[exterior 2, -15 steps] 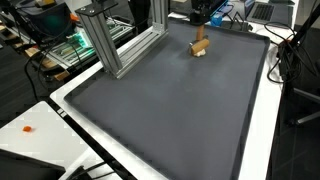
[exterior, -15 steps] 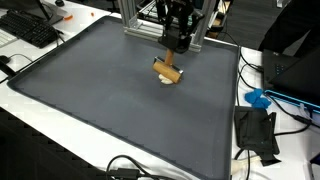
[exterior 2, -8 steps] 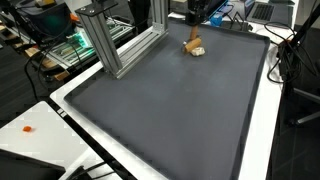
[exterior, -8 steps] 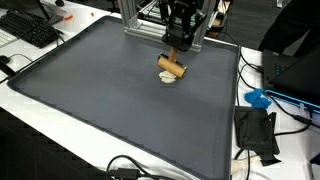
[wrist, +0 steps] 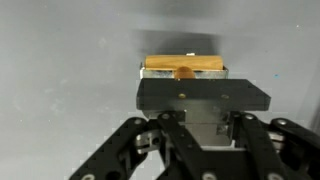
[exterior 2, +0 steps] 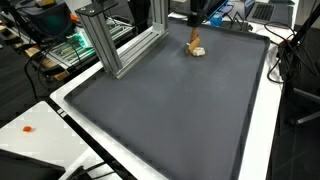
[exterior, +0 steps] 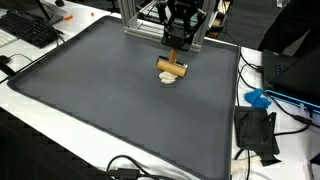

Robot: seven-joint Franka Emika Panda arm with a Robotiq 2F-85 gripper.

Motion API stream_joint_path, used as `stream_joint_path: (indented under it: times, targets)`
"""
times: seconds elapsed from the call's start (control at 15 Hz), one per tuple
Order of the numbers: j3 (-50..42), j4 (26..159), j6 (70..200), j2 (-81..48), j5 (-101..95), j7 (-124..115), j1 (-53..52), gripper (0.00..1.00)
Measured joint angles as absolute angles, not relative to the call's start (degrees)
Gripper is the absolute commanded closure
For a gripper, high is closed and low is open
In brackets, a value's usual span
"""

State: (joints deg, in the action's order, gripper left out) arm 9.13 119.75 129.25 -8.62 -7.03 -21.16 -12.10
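My gripper [exterior: 178,42] hangs over the far part of a dark grey mat [exterior: 90,100]. It appears shut on the short stem of a T-shaped wooden piece [exterior: 172,67], whose crossbar lies just above the mat. A small white object [exterior: 170,81] lies on the mat right under the piece. In the wrist view the crossbar [wrist: 184,63] shows beyond the black gripper body, with the stem running in toward the gripper [wrist: 186,80]; the fingertips themselves are hidden. The piece also shows in an exterior view [exterior 2: 197,46] below the gripper [exterior 2: 195,20].
An aluminium frame [exterior 2: 118,45] stands at the mat's edge close to the gripper. A keyboard [exterior: 30,30], cables [exterior: 130,168], a blue object [exterior: 258,99] and a black device [exterior: 257,132] lie on the white table around the mat.
The wooden piece has turned somewhat and shifted slightly toward the frame, staying under the gripper. The white object has stayed on the mat.
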Motion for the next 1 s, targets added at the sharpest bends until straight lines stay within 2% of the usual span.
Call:
stream_joint_path:
  times: [1.0]
  targets:
    - [9.1, 124.8, 141.9, -7.0, -5.3, -1.7, -11.8, 0.78]
